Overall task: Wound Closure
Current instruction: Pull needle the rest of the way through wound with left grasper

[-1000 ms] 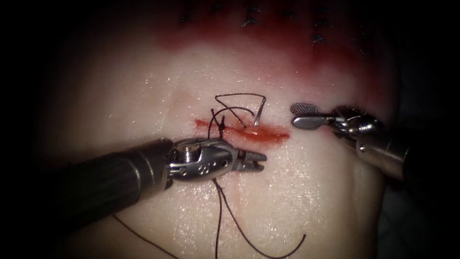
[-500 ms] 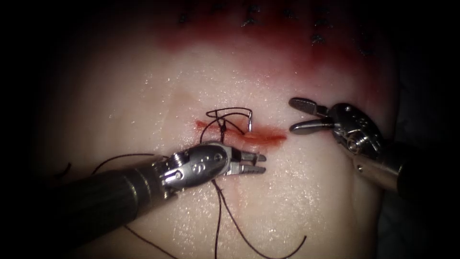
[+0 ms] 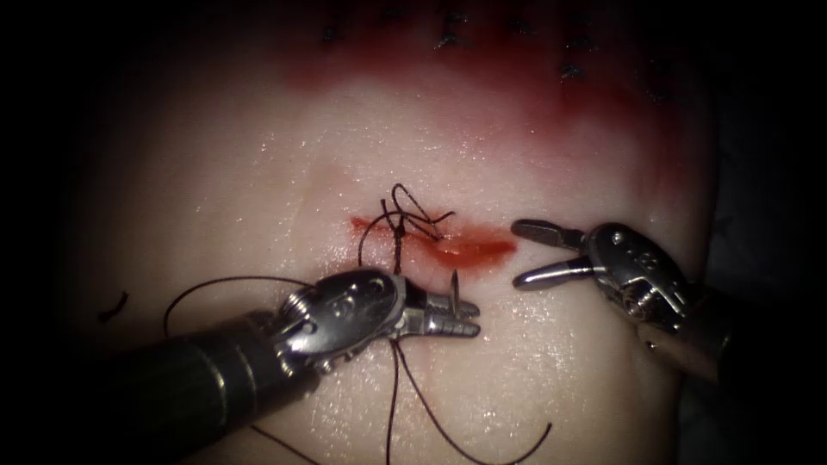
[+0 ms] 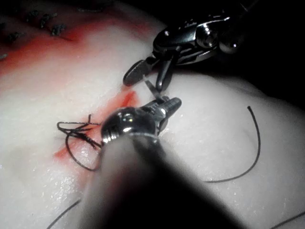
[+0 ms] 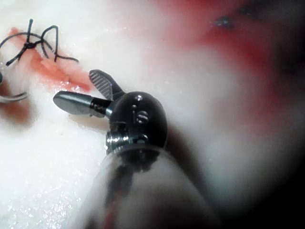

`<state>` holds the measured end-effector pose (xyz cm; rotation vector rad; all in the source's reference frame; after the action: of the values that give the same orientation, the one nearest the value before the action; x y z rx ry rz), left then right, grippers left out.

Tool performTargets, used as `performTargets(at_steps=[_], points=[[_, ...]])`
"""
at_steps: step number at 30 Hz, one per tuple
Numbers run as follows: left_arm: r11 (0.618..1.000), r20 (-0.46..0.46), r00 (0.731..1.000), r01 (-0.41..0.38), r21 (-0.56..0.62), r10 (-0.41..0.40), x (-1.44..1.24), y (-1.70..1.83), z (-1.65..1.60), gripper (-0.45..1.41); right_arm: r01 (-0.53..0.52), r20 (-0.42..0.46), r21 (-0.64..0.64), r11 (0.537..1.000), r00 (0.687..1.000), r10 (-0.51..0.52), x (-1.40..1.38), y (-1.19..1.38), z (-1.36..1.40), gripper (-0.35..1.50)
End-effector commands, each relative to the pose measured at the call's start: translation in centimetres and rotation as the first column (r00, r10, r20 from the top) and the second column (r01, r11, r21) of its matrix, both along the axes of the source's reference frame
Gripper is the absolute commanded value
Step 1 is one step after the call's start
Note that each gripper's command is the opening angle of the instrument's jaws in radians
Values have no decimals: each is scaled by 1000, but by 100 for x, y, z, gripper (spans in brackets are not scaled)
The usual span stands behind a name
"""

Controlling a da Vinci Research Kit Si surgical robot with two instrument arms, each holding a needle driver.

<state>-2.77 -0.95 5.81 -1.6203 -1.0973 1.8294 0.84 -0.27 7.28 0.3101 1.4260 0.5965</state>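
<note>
The cut (image 3: 469, 248) runs across the tissue (image 3: 258, 172), wet with red fluid. A knotted stitch (image 3: 399, 226) with small thread loops sits toward its left end. My left tool (image 3: 472, 317) lies just below the cut, jaws shut on the needle (image 3: 454, 286). A short silver piece of the needle stands up from the jaws; I cannot tell whether the rest is in the tissue. My right tool (image 3: 517, 254) hovers off the cut's right end, jaws open and holding nothing. The left wrist view has the needle (image 4: 150, 88) between the left tool (image 4: 174, 102) and the right tool (image 4: 143, 78).
Dark thread (image 3: 405, 396) trails from under the left tool toward the near edge and curls right. Another strand (image 3: 215, 280) arcs left of the left shaft. Red fluid (image 3: 551, 95) stains the far tissue, with older stitch marks (image 3: 448, 39) there.
The needle has moved from above the cut down to the left jaws, which shut on it. The thread loop above the cut has shrunk. The right tool has come lower and opened wider.
</note>
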Motion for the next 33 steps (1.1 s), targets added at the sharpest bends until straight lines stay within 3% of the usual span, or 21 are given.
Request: performTargets(at_steps=[1, 7, 13, 22, 26, 33], points=[[1000, 6, 1000, 0, 23, 0, -5, 2, -1, -35, 8, 7, -9, 1000, 1000, -8, 5, -3, 5, 120], [988, 58, 998, -4, 154, -5, 5, -9, -35, -35, 31, 30, -53, 998, 999, -29, 6, -11, -1, 116], [984, 89, 996, -25, 175, 10, 20, -22, -75, -35, 46, 58, -151, 988, 998, -37, 16, -19, -10, 118], [999, 144, 989, 33, -10, -31, 35, -23, -132, -35, 44, 92, -262, 964, 996, -21, 39, -18, -17, 118], [966, 182, 983, 85, -244, -40, 44, -27, -158, -35, 88, 139, -288, 954, 989, -50, 55, -25, -18, 118], [928, 196, 980, 109, -356, -40, 61, -44, -199, -35, 131, 156, -296, 946, 984, -88, 72, -31, -21, 116]])
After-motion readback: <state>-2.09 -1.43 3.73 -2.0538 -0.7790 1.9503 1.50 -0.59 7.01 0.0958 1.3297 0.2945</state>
